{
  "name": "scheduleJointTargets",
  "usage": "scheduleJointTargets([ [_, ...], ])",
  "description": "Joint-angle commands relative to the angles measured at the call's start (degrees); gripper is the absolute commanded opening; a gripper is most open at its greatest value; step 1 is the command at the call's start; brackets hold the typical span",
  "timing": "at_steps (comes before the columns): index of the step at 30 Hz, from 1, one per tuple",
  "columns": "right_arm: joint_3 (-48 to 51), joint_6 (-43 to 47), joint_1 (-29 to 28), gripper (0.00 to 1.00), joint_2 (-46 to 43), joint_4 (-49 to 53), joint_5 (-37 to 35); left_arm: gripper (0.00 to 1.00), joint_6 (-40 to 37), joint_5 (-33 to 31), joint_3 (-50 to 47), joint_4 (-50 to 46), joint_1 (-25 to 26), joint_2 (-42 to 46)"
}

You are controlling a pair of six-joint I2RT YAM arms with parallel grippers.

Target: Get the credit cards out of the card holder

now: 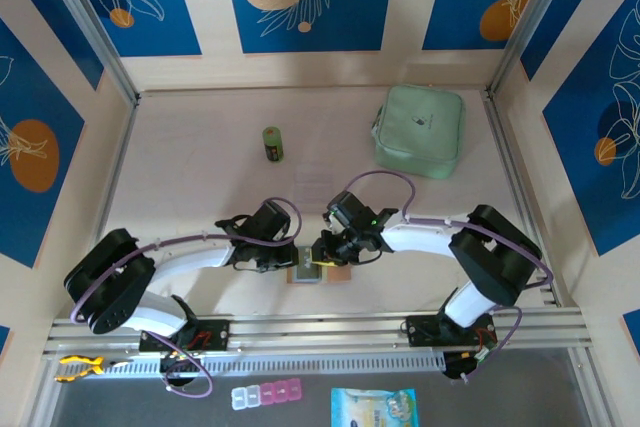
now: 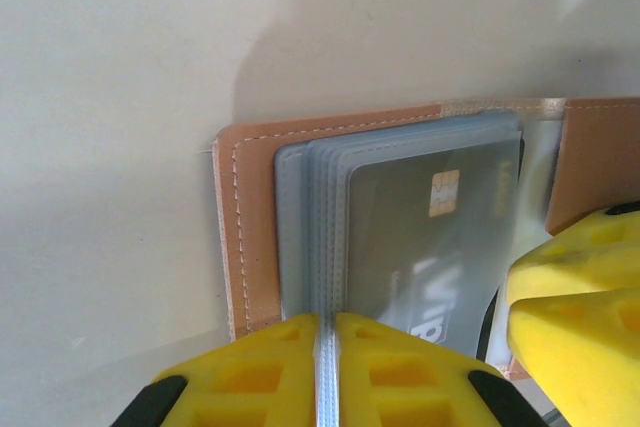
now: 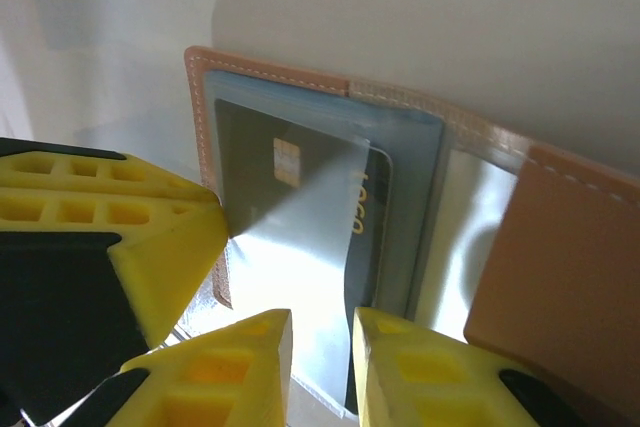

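The salmon-pink card holder (image 1: 343, 273) (image 2: 250, 207) (image 3: 560, 267) lies open and flat near the table's front edge, between both arms. A dark grey credit card (image 2: 420, 247) (image 3: 250, 157) with a gold chip sits inside a greyish clear pocket. My left gripper (image 1: 296, 257) (image 2: 327, 347) is shut on the edge of the stacked clear pockets. My right gripper (image 1: 326, 252) (image 3: 320, 347) hovers at the holder's other side, jaws a little apart, with a shiny clear pocket flap and the card's edge in the gap. Any other cards are hidden under the pockets.
A mint-green zip pouch (image 1: 420, 130) lies at the back right. A small green cylinder (image 1: 272, 143) stands behind the arms. A clear square piece (image 1: 313, 179) lies mid-table. A pill box (image 1: 266, 394) and a blue packet (image 1: 373, 407) sit below the front rail.
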State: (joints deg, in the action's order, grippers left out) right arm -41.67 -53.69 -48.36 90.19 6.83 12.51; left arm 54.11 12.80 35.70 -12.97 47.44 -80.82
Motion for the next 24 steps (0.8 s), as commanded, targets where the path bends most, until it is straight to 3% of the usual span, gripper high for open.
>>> scheduleJointTargets([
  [1, -0.8, -0.5, -0.1, 0.23, 1.1, -1.0, 2.0, 0.12, 0.3, -0.3, -1.0, -0.9, 0.5, -0.6],
  [24, -5.8, 1.8, -1.5, 0.24, 1.4, 12.2, -5.7, 0.13, 0.2, -0.7, -0.8, -1.7, 0.4, -0.2],
])
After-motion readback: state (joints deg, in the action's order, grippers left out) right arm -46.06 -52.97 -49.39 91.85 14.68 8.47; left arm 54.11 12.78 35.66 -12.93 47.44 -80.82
